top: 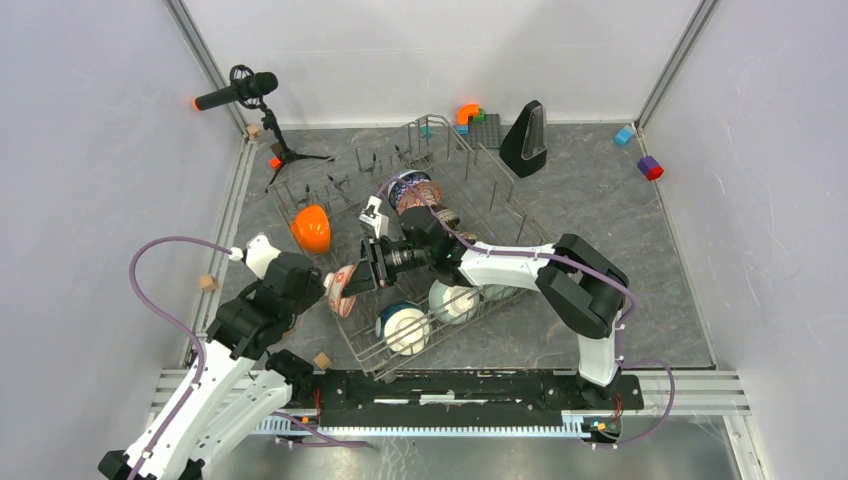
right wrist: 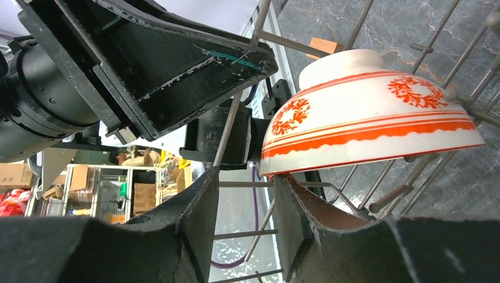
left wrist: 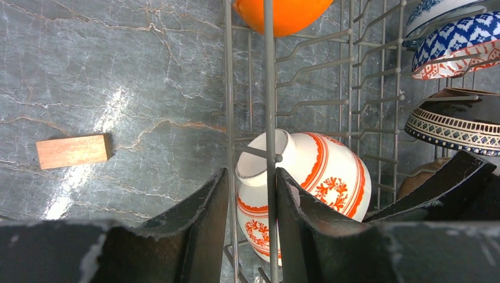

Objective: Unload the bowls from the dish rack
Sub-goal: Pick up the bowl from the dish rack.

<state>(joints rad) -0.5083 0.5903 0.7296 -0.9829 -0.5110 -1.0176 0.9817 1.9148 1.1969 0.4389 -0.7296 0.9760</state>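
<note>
Top view first: it's the only one showing the whole dish rack (top: 345, 185), sitting skewed in the middle of the frame, with both arms meeting at its left edge on the red-floral bowl (top: 342, 292). The left gripper (top: 327, 287) comes in from the left, the right gripper (top: 362, 272) from the right. Loose bowls I can count here: one orange bowl (top: 311, 230), one teal-and-white bowl (top: 403, 325) and two pale bowls (top: 455, 300). There's also a row of patterned ones upper middle that I can't count cleanly. There are also three little wooden blocks on the table.

Left wrist view: the left gripper (left wrist: 250, 183) has its jaws part-way apart, straddling a rack wire (left wrist: 269, 88), with the red-floral bowl (left wrist: 318, 171) lying on its side right at the gap. Can't tell if it's actually pinching it. There's one wooden block (left wrist: 72, 150) at left, and this view shows the blue-white bowl (left wrist: 460, 41) upper right properly.

Right wrist view: the right gripper (right wrist: 244, 200) has a clear gap between its jaws and isn't clamping anything. The bowl (right wrist: 371, 118) hangs foot-up, its rim right at the right-hand finger (right wrist: 330, 236). Only this view shows a left-gripper finger (right wrist: 177, 65) looming over from the upper left.
</note>
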